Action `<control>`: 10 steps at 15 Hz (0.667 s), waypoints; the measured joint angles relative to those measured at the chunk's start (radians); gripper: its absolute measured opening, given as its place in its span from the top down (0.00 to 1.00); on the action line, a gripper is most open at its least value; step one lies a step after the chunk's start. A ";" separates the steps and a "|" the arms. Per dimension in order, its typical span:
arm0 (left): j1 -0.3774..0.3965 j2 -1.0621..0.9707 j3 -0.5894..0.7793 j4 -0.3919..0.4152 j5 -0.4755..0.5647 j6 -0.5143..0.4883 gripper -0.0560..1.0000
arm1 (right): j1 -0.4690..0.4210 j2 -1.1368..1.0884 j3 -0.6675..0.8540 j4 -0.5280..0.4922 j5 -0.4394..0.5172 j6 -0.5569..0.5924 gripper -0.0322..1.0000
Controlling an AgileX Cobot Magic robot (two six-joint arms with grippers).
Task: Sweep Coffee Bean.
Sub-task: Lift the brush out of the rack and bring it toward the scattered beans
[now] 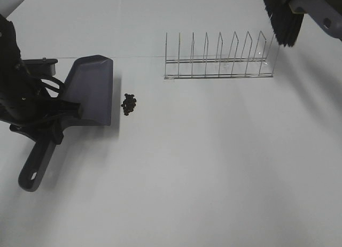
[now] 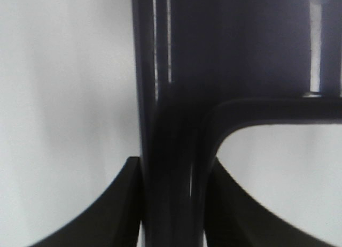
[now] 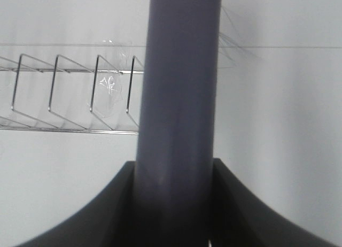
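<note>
The beans (image 1: 129, 103) lie on the table (image 1: 214, 177), just right of the dustpan (image 1: 93, 92) lip. Our left claw (image 2: 173, 204) clenches the pan's handle. Our right claw (image 3: 173, 204) clenches the brush (image 1: 282, 20), raised far right over the rack (image 1: 219, 62), so we judge the sweep must run leftward.

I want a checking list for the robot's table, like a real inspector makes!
Surface: white table, plain.
Job's things: coffee beans in a small loose cluster beside the open edge of the grey dustpan, not touching it; brush at the far right, looks raised off the table.
Clutter: wire rack, empty, standing at the far side.
Grippers: left gripper shut on the dustpan handle; right gripper shut on the brush handle.
Cables: dark loop on the left arm, possibly a cable.
Surroundings: nothing seen.
</note>
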 joint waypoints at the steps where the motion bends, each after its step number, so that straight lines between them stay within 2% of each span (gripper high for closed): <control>1: 0.000 0.000 0.000 0.000 0.000 0.000 0.69 | 0.000 -0.041 0.024 0.005 -0.001 0.000 0.70; 5: 0.000 0.000 0.000 0.000 0.015 0.000 0.69 | 0.000 -0.219 0.262 0.011 0.000 0.000 0.70; 8: 0.000 0.009 0.000 0.004 0.023 0.000 0.69 | 0.000 -0.325 0.522 0.090 0.004 -0.026 0.70; 9: 0.000 0.028 0.000 0.004 0.023 0.000 0.69 | 0.003 -0.333 0.594 0.110 -0.012 -0.035 0.70; 10: 0.000 0.080 0.000 0.004 0.026 0.000 0.69 | 0.041 -0.333 0.725 0.089 -0.102 -0.030 0.70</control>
